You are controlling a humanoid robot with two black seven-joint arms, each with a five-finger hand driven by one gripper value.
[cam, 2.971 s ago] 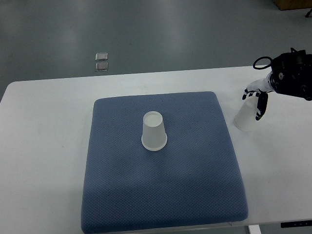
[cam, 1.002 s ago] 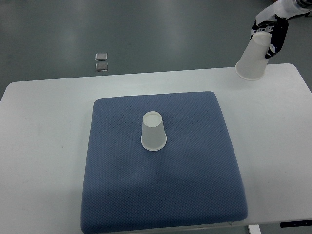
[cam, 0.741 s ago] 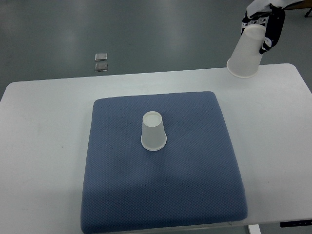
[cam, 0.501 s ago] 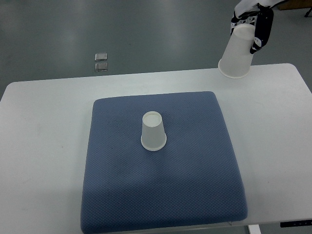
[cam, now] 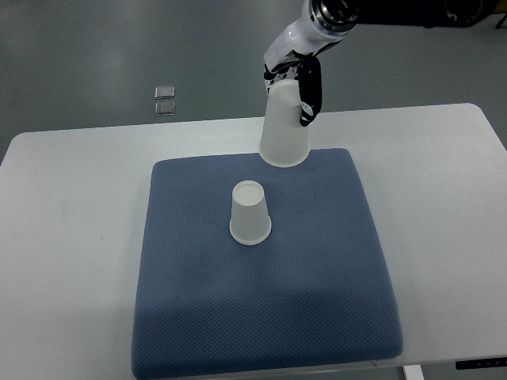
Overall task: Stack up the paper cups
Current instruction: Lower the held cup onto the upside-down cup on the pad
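Above blue mat (cam: 261, 317): right hand (cam: 299, 73) grips inverted carried cup (cam: 284, 131) aloft, short of target cup (cam: 249, 212). Alignment, lowering, release remain; stack not yet formed.

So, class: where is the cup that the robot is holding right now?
The held cup hangs upside down in the right hand, above the blue mat's far edge, just beyond the cup on the mat.

Evenly lit, cool and diffuse; sharp throughout; faint sheen on grey floor (cam: 119, 47) left of right hand (cam: 297, 75).
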